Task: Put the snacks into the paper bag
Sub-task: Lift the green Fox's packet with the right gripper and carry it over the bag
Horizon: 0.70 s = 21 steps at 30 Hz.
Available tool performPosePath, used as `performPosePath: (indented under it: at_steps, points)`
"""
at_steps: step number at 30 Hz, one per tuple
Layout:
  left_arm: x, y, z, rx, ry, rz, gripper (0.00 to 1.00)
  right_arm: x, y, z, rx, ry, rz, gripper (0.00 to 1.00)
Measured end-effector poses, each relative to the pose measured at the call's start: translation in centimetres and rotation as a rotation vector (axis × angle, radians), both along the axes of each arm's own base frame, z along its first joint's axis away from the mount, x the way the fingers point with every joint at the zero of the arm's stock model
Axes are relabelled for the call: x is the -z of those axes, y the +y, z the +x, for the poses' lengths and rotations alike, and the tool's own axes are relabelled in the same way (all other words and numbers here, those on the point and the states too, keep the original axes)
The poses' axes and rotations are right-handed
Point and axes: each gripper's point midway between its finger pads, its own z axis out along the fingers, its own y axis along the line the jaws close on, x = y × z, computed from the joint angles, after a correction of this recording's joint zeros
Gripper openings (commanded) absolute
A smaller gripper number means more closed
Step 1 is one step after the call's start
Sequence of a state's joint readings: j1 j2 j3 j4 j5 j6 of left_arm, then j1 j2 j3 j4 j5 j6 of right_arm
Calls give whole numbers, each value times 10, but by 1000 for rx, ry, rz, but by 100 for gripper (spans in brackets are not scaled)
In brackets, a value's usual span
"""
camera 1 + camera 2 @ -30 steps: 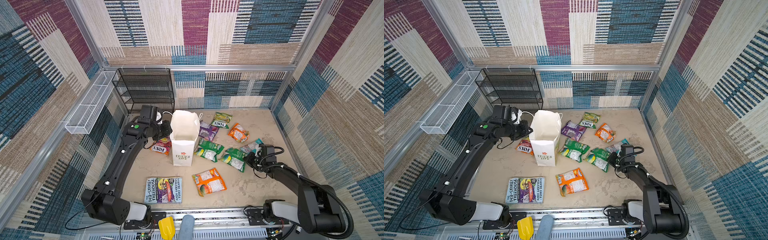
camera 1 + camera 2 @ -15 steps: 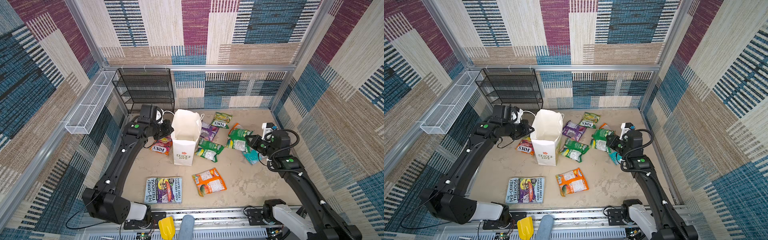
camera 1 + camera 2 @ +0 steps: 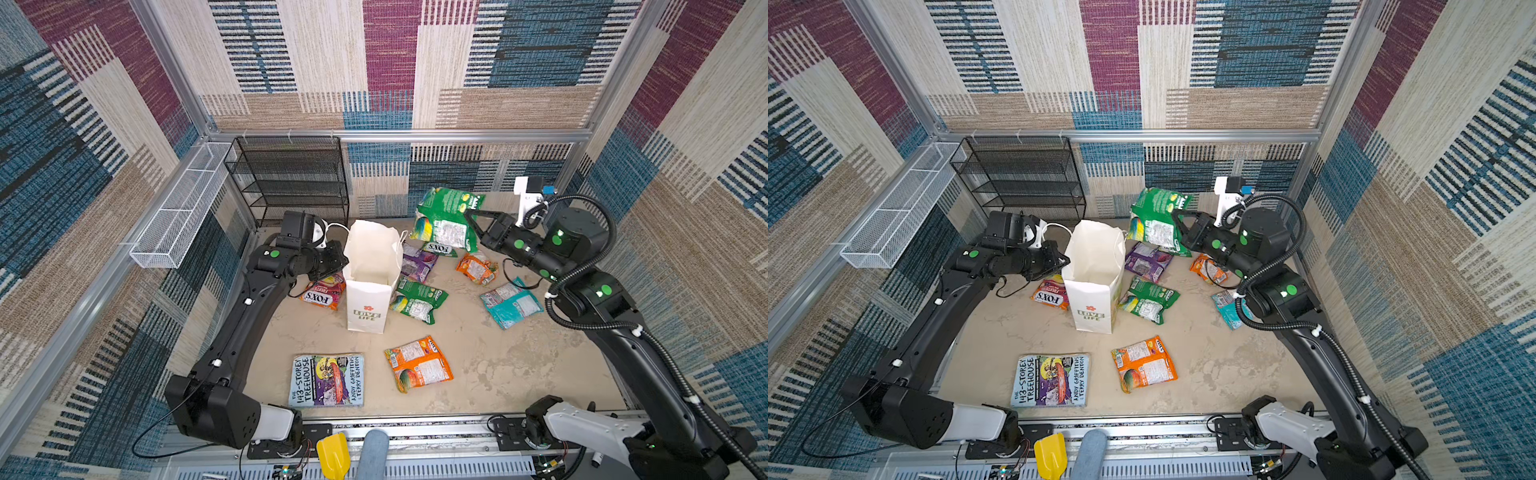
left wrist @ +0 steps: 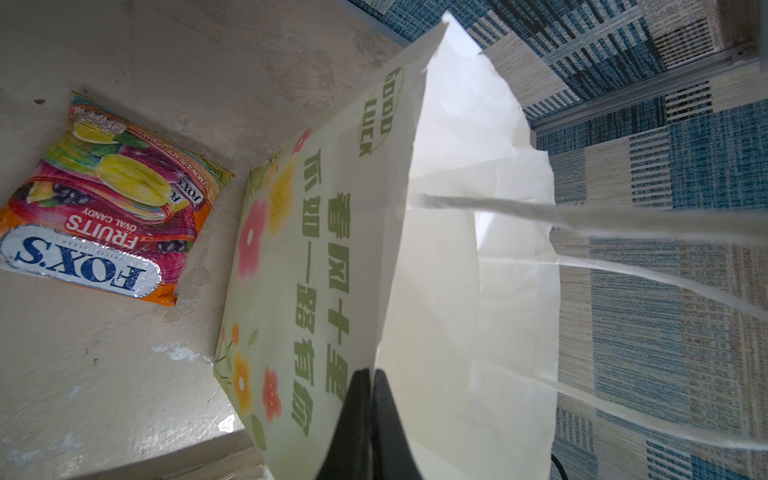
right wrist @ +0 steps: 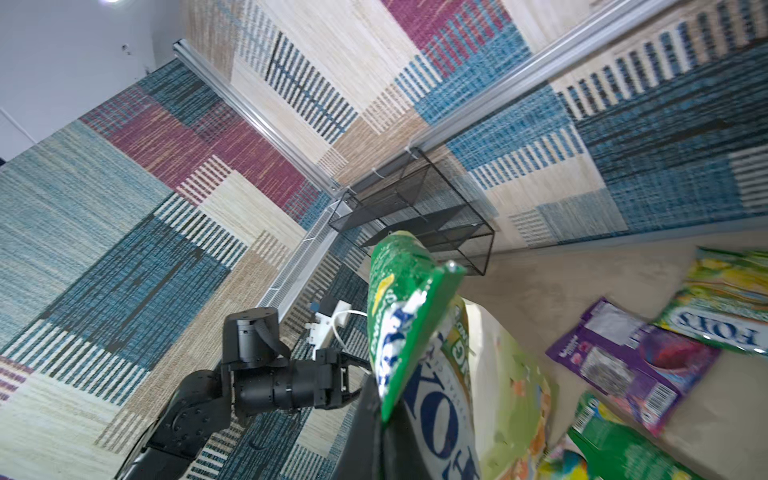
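Right claw (image 3: 469,214) aloft, seemingly pinching green packet (image 3: 440,220)

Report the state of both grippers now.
Left gripper: shut on the rim of the paper bag.
Right gripper: shut on a green snack packet.

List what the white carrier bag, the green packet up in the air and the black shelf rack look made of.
Tall white carrier bag: matt paper, by its sharp creases and folded sides.
Raised green candy packet: probably thin plastic film, glossy; it crinkles and glints.
Black tiered shelf rack: likely metal mesh on a wire frame, dark matt coat; see-through grid.
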<state>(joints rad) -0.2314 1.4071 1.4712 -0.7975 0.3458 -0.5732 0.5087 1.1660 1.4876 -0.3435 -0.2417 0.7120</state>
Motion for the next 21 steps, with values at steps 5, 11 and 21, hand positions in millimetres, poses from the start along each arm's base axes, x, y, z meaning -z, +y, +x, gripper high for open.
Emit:
performPosePath:
  at_steps: [5, 11, 21]
  points:
    - [6, -1, 5, -1, 13, 0, 0, -27, 55, 17, -44, -32, -28, 0]
    - [9, -2, 6, 1, 18, -3, 0, -15, 103, 53, -28, 0, -126, 0]
    - [10, -4, 5, 9, 21, -15, 0, 45, 146, 71, 5, 87, -366, 0]
